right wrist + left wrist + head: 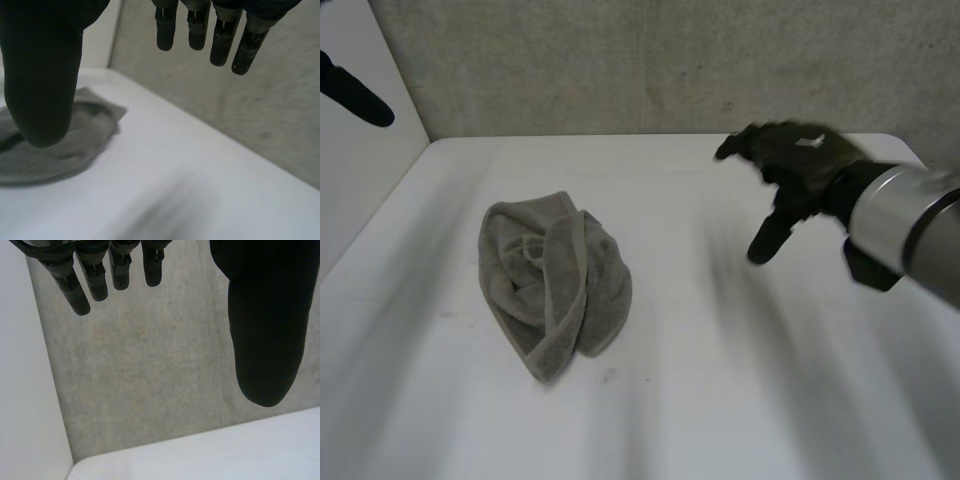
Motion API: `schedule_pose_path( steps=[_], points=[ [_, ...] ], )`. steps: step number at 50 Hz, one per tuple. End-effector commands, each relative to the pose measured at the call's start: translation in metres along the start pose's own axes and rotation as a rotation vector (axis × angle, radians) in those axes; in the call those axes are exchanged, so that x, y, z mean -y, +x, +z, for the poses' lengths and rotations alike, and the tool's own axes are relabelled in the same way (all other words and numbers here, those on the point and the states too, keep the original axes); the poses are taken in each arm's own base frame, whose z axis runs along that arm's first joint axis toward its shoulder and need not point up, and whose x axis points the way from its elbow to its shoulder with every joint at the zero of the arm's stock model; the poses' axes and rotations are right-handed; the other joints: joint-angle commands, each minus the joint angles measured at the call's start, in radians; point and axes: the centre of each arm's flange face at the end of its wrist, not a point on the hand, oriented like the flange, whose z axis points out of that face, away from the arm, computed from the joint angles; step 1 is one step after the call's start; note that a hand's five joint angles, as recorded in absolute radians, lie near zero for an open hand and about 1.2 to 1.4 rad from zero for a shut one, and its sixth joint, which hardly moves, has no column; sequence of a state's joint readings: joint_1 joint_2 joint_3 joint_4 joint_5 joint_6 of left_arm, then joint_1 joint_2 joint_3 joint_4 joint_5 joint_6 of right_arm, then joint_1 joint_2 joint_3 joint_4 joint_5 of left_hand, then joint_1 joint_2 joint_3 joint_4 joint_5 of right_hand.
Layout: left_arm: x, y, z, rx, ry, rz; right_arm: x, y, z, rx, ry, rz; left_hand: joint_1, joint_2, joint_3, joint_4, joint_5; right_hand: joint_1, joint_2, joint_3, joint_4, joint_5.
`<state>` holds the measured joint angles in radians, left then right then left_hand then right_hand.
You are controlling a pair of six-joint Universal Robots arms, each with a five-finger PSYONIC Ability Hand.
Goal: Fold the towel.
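Towel: a grey-green terry cloth towel (552, 285) lies bunched in a loose, rounded heap. A hemmed edge curls across its top as a thick band, and one end tapers to a point towards the near edge.
Towel's place: on the left half of the white tabletop (740, 380), roughly midway between the far and near edges, set in from the left edge. Nothing touches it.
Right hand: the black right hand (795, 165) hangs in the air over the tabletop's right half, nearer the far edge, well apart from the towel. In the right wrist view its fingers (200, 30) hang straight and spread away from the thumb (42, 75). The hand is wide open and holds nothing. The towel's edge lies on the tabletop beyond the thumb.
Left hand: the black left hand (355, 95) is raised off the tabletop's far left corner, in front of the white side panel (350, 200). In the left wrist view its fingers (80, 290) are straight, with the thumb well apart from them, and nothing is between them.
Surroundings: a rough grey concrete wall (650, 65) runs behind the tabletop's far edge and meets the side panel at the far left corner.
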<state>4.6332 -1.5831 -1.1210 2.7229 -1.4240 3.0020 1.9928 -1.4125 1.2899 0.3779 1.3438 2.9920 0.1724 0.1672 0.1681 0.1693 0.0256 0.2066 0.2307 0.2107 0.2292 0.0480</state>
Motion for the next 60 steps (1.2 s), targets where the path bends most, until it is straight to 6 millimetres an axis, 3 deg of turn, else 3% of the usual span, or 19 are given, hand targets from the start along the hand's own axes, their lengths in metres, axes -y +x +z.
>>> schedule_pose_path(
  steps=[1,7,11,20,25,28,30,31,32,33,34,39,40,41,43,44,46,51,60],
  points=[
    [-0.038,-0.023,0.034,-0.021,-0.125,-0.027,-0.035,-0.039,0.024,0.142,-0.075,-0.151,0.021,0.026,0.025,0.024,-0.007,-0.032,-0.056,-0.036,-0.055,-0.048],
    [-0.068,-0.031,0.044,-0.001,-0.219,-0.051,-0.052,-0.077,0.045,0.303,0.041,-0.262,0.012,0.017,0.016,0.015,-0.016,-0.032,-0.056,-0.036,-0.055,-0.048],
    [-0.099,-0.051,0.049,0.051,-0.312,-0.076,-0.069,-0.101,0.06,0.459,0.112,-0.286,0.012,0.017,0.016,0.015,-0.016,0.069,0.045,0.065,0.046,0.053],
    [-0.138,-0.096,0.049,0.157,-0.342,-0.109,-0.1,-0.137,0.083,0.609,0.154,-0.301,0.012,0.017,0.016,0.015,-0.016,0.198,0.174,0.194,0.176,0.182],
    [-0.157,-0.1,0.046,0.129,-0.351,-0.117,-0.119,-0.152,0.095,0.631,0.166,-0.328,0.018,0.023,0.022,0.021,-0.01,0.245,0.221,0.241,0.223,0.229],
    [-0.169,-0.1,0.042,0.102,-0.367,-0.115,-0.129,-0.157,0.102,0.62,0.187,-0.378,0.018,0.023,0.022,0.021,-0.01,0.369,0.345,0.365,0.346,0.353],
    [-0.174,-0.099,0.04,0.089,-0.375,-0.113,-0.135,-0.162,0.108,0.595,0.228,-0.445,0.018,0.023,0.022,0.021,-0.01,0.736,0.712,0.732,0.713,0.72],
    [-0.178,-0.098,0.038,0.077,-0.384,-0.111,-0.135,-0.162,0.108,0.595,0.228,-0.445,0.018,0.023,0.022,0.021,-0.01,0.739,0.714,0.734,0.716,0.723],
    [-0.178,-0.098,0.038,0.077,-0.384,-0.111,-0.134,-0.161,0.111,0.571,0.25,-0.465,0.018,0.023,0.022,0.021,-0.01,1.0,0.976,0.996,0.978,0.984],
    [-0.182,-0.095,0.036,0.063,-0.395,-0.109,-0.134,-0.161,0.111,0.571,0.25,-0.465,0.018,0.023,0.022,0.021,-0.01,1.003,0.979,0.999,0.98,0.987],
    [-0.182,-0.095,0.036,0.063,-0.395,-0.109,-0.13,-0.16,0.114,0.547,0.275,-0.477,0.018,0.023,0.022,0.021,-0.01,1.188,1.164,1.184,1.165,1.172],
    [-0.19,-0.081,0.034,-0.021,-0.404,-0.103,-0.101,-0.154,0.114,0.479,0.339,-0.469,0.05,0.055,0.054,0.053,0.022,1.19,1.166,1.186,1.167,1.174],
    [-0.19,-0.081,0.034,-0.021,-0.404,-0.103,-0.084,-0.15,0.109,0.455,0.368,-0.449,0.05,0.055,0.054,0.053,0.022,1.19,1.166,1.186,1.167,1.174],
    [-0.192,-0.076,0.034,-0.053,-0.402,-0.104,-0.084,-0.15,0.109,0.454,0.368,-0.449,0.05,0.055,0.054,0.053,0.022,1.19,1.166,1.186,1.167,1.174],
    [-0.196,-0.07,0.034,-0.089,-0.404,-0.105,-0.049,-0.139,0.098,0.407,0.413,-0.364,0.05,0.055,0.054,0.053,0.022,1.19,1.166,1.186,1.167,1.174],
    [-0.2,-0.065,0.035,-0.127,-0.404,-0.107,-0.049,-0.139,0.098,0.407,0.413,-0.364,0.05,0.055,0.054,0.053,0.022,1.19,1.166,1.186,1.167,1.174],
    [-0.205,-0.058,0.035,-0.167,-0.406,-0.107,-0.016,-0.12,0.087,0.356,0.454,-0.257,0.047,0.052,0.051,0.05,0.019,1.19,1.166,1.186,1.167,1.174],
    [-0.214,-0.038,0.038,-0.272,-0.387,-0.093,0.022,-0.083,0.069,0.283,0.476,-0.159,0.041,0.046,0.045,0.044,0.013,1.19,1.166,1.186,1.167,1.174],
    [-0.232,0.003,0.049,-0.412,-0.355,-0.047,0.046,-0.06,0.04,0.24,0.46,-0.116,0.047,0.052,0.051,0.05,0.019,1.19,1.166,1.186,1.167,1.174]
  ],
)
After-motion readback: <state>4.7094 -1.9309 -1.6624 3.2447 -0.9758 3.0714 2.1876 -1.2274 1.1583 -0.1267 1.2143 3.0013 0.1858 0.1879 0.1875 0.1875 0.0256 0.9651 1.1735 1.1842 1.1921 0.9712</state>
